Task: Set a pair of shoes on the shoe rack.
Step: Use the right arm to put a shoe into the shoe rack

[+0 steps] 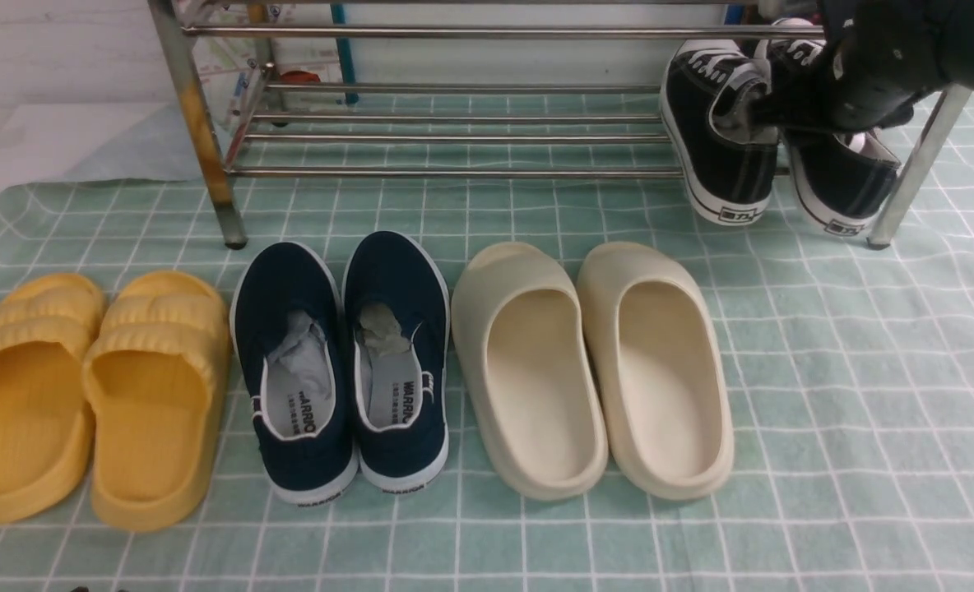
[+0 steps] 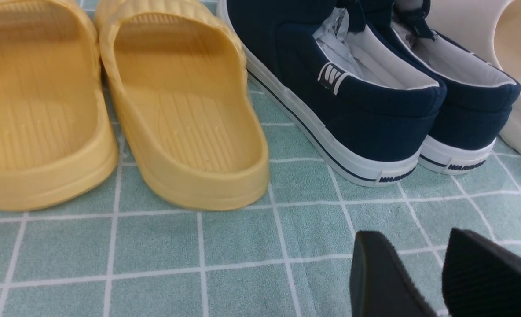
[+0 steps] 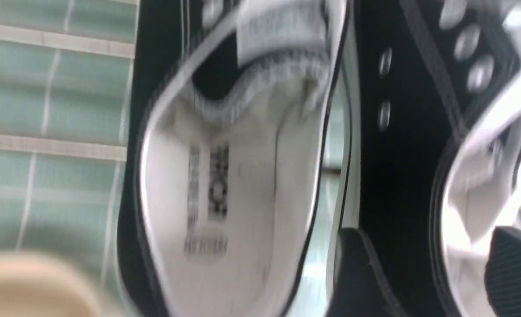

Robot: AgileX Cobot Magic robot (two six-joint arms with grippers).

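Now the right end effector (image 3: 427, 235) stands spread, astride one black sneaker's (image 3: 401, 176) side wall.

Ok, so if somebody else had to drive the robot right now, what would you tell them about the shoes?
Left gripper: open, empty, above the green checked cloth by the yellow rubber slides.
Right gripper: open, jaws either side of one sneaker's wall, seemingly not pinching it.
Pair of black canvas sneakers with white laces: on the shiny steel-tube shoe rack, lower tier, right end, heels drooping over the front bar.
Done: shoes are on the rack.
Left: straighten the right-hand sneaker, then pull the right arm clear.
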